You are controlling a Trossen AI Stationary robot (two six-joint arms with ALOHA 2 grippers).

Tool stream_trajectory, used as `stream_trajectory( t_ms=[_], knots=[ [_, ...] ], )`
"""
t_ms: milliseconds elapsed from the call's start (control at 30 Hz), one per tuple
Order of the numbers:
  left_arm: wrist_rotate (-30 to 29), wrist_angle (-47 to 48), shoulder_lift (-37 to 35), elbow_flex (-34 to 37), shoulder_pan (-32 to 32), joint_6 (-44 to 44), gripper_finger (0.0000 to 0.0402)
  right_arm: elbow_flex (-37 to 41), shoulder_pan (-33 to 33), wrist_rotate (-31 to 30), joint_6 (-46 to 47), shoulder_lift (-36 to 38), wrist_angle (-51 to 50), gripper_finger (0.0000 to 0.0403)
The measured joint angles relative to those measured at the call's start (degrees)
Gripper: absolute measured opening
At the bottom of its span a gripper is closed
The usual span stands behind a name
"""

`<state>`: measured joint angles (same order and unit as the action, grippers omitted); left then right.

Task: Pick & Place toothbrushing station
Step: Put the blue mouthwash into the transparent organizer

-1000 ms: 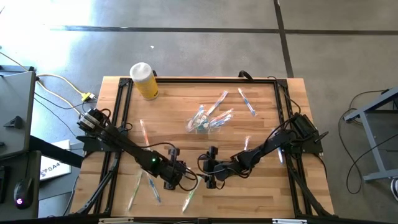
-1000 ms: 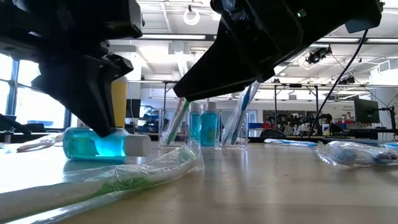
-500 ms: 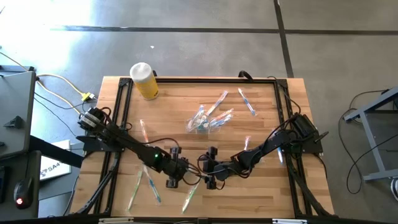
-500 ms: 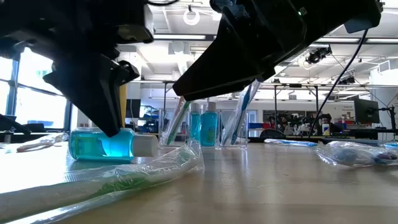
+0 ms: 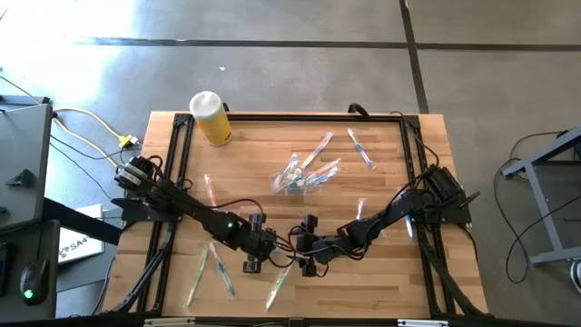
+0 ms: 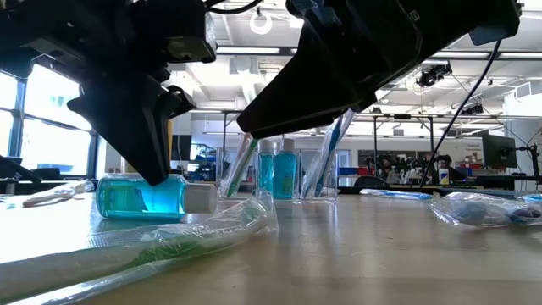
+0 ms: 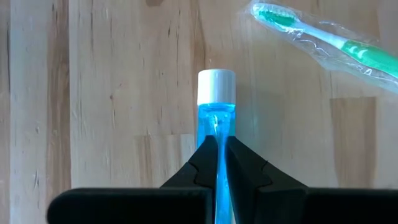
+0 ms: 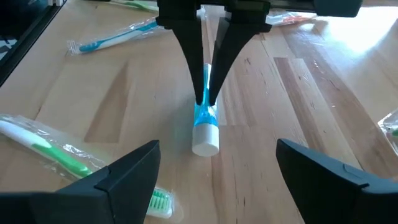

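A small clear tube of blue liquid with a white cap (image 7: 217, 102) lies on its side on the wooden table, also visible in the low view as the tube (image 6: 140, 195). My left gripper (image 7: 217, 138) is shut, its fingertips together on top of it, near the table's front middle (image 5: 251, 263). My right gripper (image 8: 216, 146) stands open just to its right (image 5: 307, 259), facing the tube's cap without touching it. The clear plastic container (image 5: 295, 177) stands upright on its base at the table's middle with toothbrushes and blue tubes inside (image 6: 279, 174). My left gripper rests its closed fingertips on the tube's blue body (image 7: 217, 127), a little behind the white cap. The fingers (image 8: 198, 74) come steeply from above and meet on top of the tube. The tube lies level on the table, its cap toward my right gripper.
Wrapped toothbrushes lie about: a green one (image 7: 323, 40) close by, a blue one (image 8: 109, 37), and several more (image 5: 359, 150) across the table. A yellow bottle with a white cap (image 5: 211, 118) stands at the far left corner. Black rails (image 5: 172, 173) run along the table's sides.
My left gripper, still shut, with its tips on top of the tube, has turned a little at the wrist and drawn the tube a short way along the table toward the right, nearer my right gripper. The tube has stayed lying on its side.
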<state>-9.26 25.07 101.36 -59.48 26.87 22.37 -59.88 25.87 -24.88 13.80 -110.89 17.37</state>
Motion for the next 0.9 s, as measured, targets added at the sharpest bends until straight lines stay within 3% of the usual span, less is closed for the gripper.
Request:
stream_trajectory(
  t_ms=[700, 900],
  knots=[
    [2.3, -0.1, 2.3, 0.0, -0.3, 2.1, 0.0013, 0.0, 0.0, 0.4, 0.1, 0.0, 0.0, 0.0313],
    [2.6, -0.4, 2.5, 0.0, -0.3, 2.4, 0.0049, 0.0, 0.0, 0.4, 0.1, 0.0, 0.0, 0.0313]
  ],
)
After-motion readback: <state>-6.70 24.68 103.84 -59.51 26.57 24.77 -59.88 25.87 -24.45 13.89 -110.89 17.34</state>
